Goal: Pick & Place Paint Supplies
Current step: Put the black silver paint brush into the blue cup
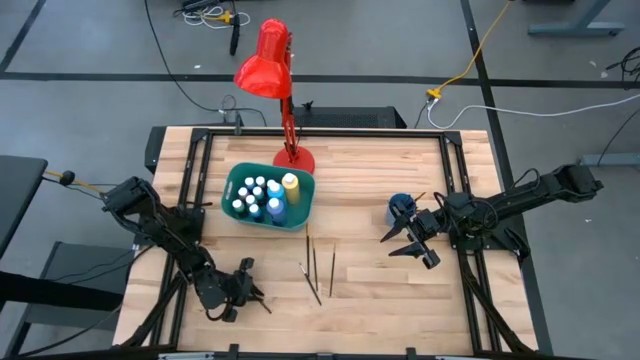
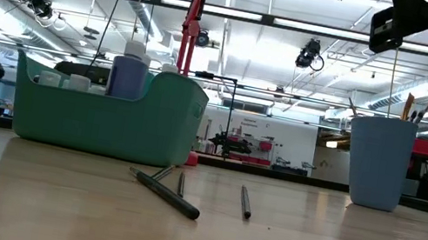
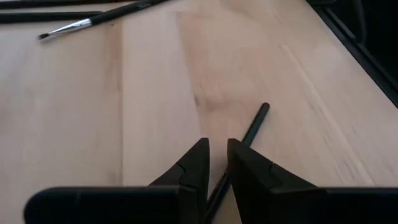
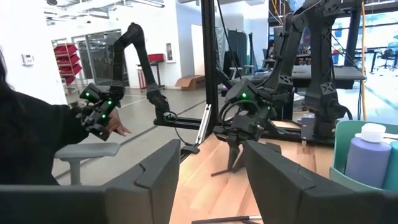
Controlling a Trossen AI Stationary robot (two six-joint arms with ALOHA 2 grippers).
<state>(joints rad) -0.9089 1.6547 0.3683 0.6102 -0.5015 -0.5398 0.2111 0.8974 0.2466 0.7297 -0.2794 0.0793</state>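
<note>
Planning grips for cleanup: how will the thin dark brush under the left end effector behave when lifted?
The thin dark round-handled brush lies flat on the smooth wooden table, so it probably rolls if nudged. It looks light and stiff. The left end effector, nearly closed around it, may pinch off-centre, so it could pivot.

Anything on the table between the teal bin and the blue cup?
No, bare wood. In the high view, nothing sits between the teal bin and blue cup; the loose brushes lie nearer the table's front edge.

2 dark jointed arms; black angular pincer fingers.
</note>
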